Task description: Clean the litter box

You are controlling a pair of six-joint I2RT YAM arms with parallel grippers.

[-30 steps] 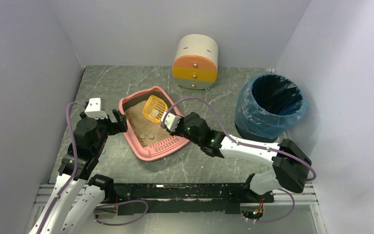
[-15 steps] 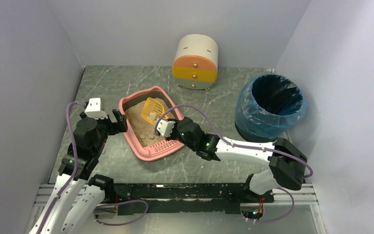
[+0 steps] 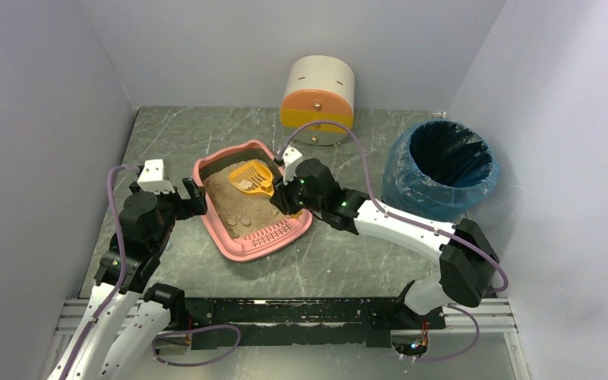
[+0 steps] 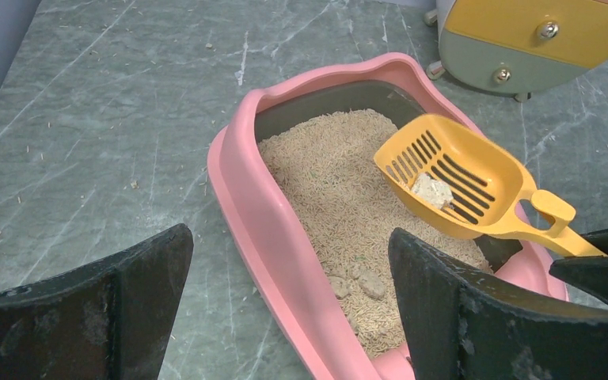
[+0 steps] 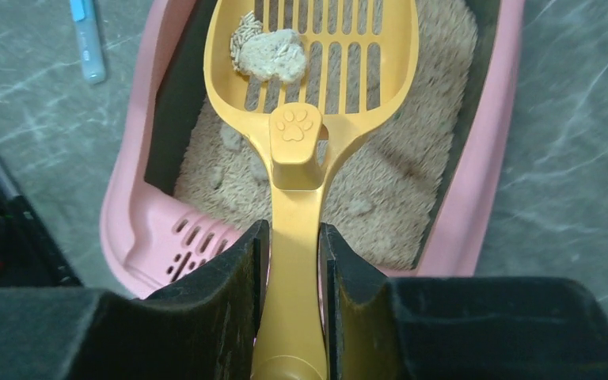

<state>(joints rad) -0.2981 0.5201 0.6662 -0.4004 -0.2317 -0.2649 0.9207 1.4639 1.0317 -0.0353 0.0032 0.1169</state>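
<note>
Right wrist: scoop (image 5: 294, 170) (paw-print emblem (image 5: 294, 124))

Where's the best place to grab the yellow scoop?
By its long straight handle, from the end away from the slotted bowl, pinching its two sides. The bowl holds a clump and must stay level; the right tool grips it so.

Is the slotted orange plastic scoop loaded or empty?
Loaded: a pale clump and a few pellets rest in the orange scoop, above the pink plastic litter box.
</note>
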